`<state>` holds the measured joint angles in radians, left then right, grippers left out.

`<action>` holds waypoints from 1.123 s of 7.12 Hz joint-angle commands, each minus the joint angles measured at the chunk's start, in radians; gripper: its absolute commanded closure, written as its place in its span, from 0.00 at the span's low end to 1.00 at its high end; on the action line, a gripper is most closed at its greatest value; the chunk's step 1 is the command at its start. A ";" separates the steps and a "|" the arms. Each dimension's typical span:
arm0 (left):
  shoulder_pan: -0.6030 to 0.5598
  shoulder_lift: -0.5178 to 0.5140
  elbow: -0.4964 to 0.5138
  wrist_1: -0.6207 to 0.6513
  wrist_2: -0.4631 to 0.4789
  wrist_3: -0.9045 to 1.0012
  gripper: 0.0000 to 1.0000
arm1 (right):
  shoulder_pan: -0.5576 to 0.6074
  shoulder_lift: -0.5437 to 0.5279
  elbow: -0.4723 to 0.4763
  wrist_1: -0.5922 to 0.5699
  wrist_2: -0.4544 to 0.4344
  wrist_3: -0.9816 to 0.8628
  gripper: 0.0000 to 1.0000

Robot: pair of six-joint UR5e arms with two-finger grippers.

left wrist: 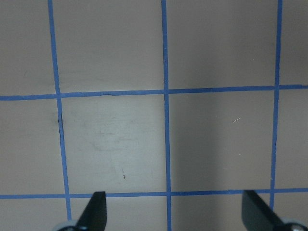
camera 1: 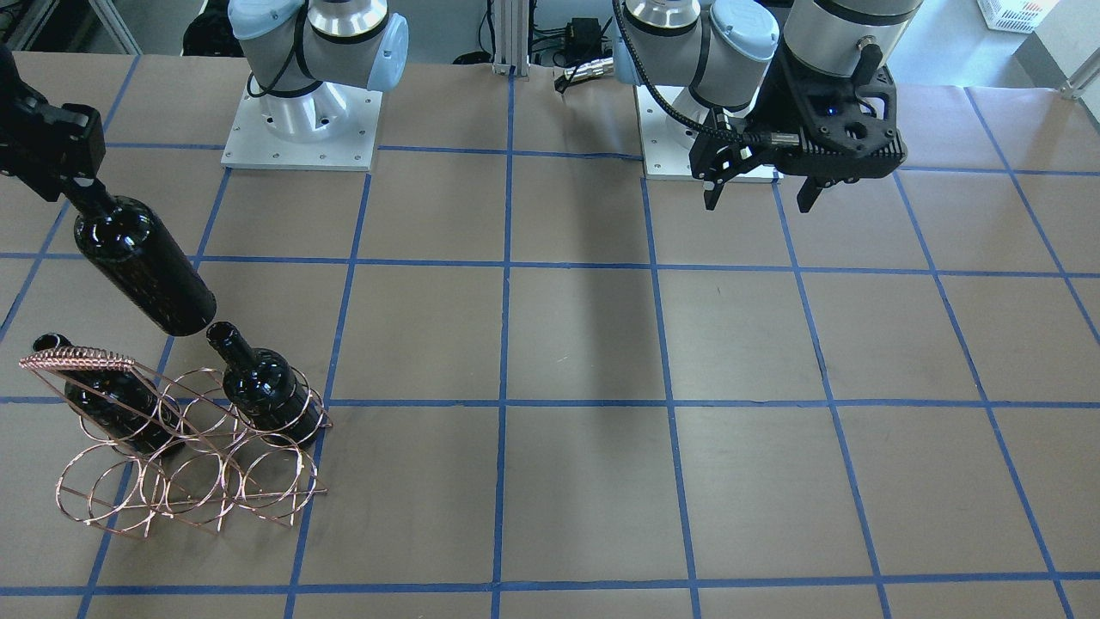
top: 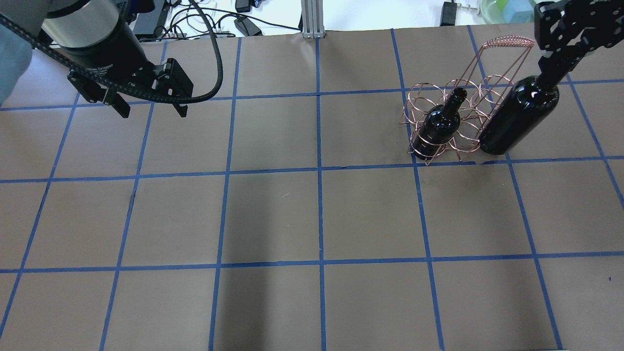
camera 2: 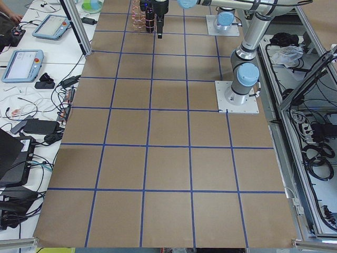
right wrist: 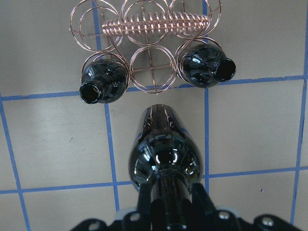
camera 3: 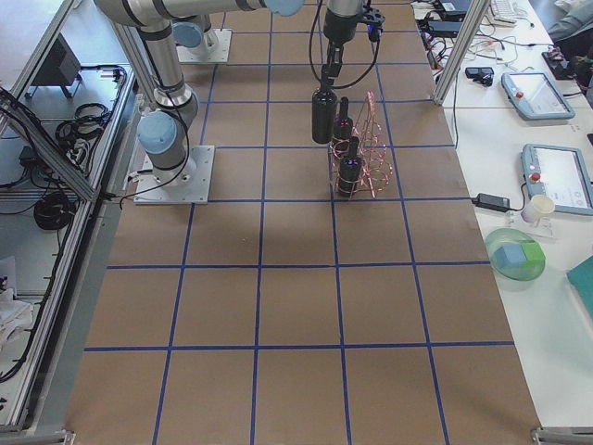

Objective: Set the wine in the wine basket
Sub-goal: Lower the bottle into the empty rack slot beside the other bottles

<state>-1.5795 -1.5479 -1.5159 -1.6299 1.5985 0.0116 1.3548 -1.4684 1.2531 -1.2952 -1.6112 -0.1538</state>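
My right gripper is shut on the neck of a glossy near-black wine bottle and holds it hanging, base down, above the table just beside the wine basket. In the right wrist view the held bottle hangs in front of the basket's empty middle loop in the near row. Two like bottles stand in the loops on either side. My left gripper is open and empty over bare table far to the left.
Brown paper with a blue tape grid covers the table. The two arm bases stand at the robot's edge. Cables and a green bowl lie off the table beyond the basket.
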 commanded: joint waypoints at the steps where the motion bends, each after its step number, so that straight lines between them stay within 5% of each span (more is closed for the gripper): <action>1: -0.002 0.003 -0.021 0.001 0.005 0.001 0.00 | 0.000 0.060 -0.011 -0.083 0.007 0.000 1.00; 4: -0.001 0.006 -0.023 0.004 0.011 0.005 0.00 | 0.001 0.128 -0.006 -0.209 0.042 0.000 1.00; 8: -0.001 0.006 -0.023 0.004 0.015 0.010 0.00 | 0.030 0.128 0.026 -0.196 0.022 0.002 1.00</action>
<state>-1.5800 -1.5417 -1.5386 -1.6261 1.6119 0.0204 1.3686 -1.3397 1.2670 -1.4951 -1.5787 -0.1523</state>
